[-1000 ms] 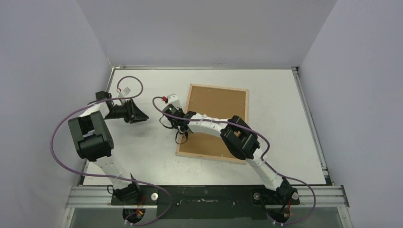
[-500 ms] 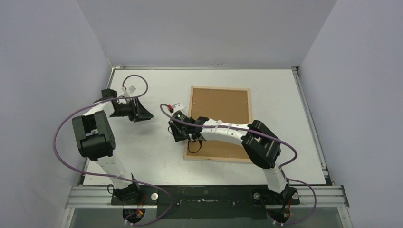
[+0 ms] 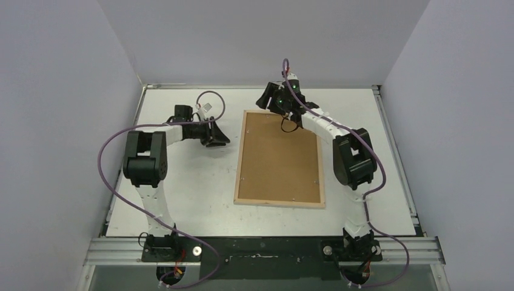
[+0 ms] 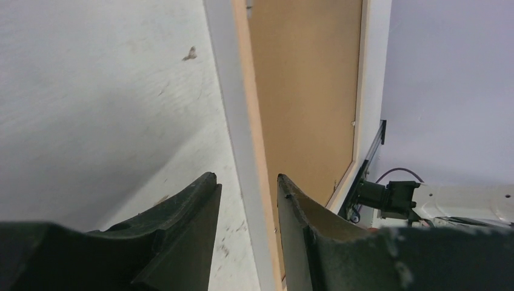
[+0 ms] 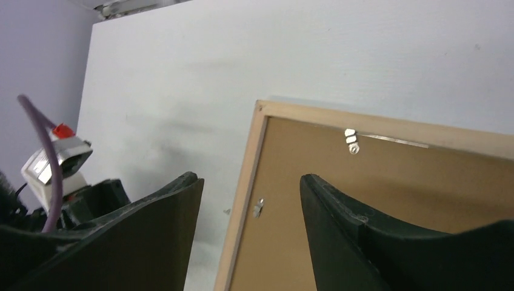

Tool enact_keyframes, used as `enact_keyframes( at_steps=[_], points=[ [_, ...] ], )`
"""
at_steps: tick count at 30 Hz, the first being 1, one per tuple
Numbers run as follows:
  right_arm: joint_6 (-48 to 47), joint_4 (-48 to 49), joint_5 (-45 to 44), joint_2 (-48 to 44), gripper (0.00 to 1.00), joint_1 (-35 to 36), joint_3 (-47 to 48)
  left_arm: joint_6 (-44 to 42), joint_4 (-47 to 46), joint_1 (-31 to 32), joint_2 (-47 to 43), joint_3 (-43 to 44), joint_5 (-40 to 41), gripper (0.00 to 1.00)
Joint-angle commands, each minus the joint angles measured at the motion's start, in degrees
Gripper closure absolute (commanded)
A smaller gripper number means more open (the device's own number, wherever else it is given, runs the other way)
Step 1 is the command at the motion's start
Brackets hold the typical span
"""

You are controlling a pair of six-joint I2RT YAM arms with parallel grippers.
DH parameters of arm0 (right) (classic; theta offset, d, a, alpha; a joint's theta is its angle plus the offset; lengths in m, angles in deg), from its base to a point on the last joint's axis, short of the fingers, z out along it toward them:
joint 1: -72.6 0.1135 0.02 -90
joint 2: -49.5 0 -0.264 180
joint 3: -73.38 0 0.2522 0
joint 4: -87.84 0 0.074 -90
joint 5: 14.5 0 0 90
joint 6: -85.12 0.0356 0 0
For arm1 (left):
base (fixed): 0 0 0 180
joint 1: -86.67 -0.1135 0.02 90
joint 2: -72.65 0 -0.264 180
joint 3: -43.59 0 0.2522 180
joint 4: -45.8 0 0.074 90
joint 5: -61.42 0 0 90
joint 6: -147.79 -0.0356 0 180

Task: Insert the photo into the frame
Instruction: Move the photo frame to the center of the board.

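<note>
Two grippers, both with fingers apart and nothing clamped. The frame (image 3: 238,171) lies flat, back side up, on the white table (image 3: 188,182), right of centre, long sides running away from my bases. A brown backing board (image 3: 279,157) fills its opening. My left gripper (image 3: 222,138) sits just left of the frame's left bar, near the far end of that bar, pointing at it. In the left wrist view the left gripper (image 4: 245,177) has its gap lined up on that bar: the frame (image 4: 239,121) edge runs straight through the space between the fingers (image 4: 188,224), closer to the right-hand one. I can't tell if that one touches. The board (image 4: 309,91) shows beyond the bar. My right gripper (image 3: 267,102) is at the frame's far-left corner, above it. In the right wrist view the right gripper (image 5: 249,179) straddles that corner of the frame (image 5: 388,127) with a wide gap. Two small metal clips (image 5: 350,140) sit on the board (image 5: 394,200) just inside the far and left bars.
</note>
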Motion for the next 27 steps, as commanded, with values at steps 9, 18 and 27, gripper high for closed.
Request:
enact_keyframes(
  at_steps=[9, 18, 27],
  points=[
    [-4.85, -5.87, -4.45, 24.21, 0.35, -4.90, 32.63, 8.61, -12.76, 6.74, 5.97, 6.63, 0.97, 0.62],
    [-3.41, -8.74, -3.01, 33.01, 0.33, -5.99, 40.52, 8.44, -13.37, 8.80, 5.98, 3.78, 1.08, 0.63],
    [-3.52, -11.25, -1.39, 30.96, 0.37, -6.51, 35.60, 4.85, -11.39, 9.35, 4.02, 2.02, 3.05, 0.63]
  ],
)
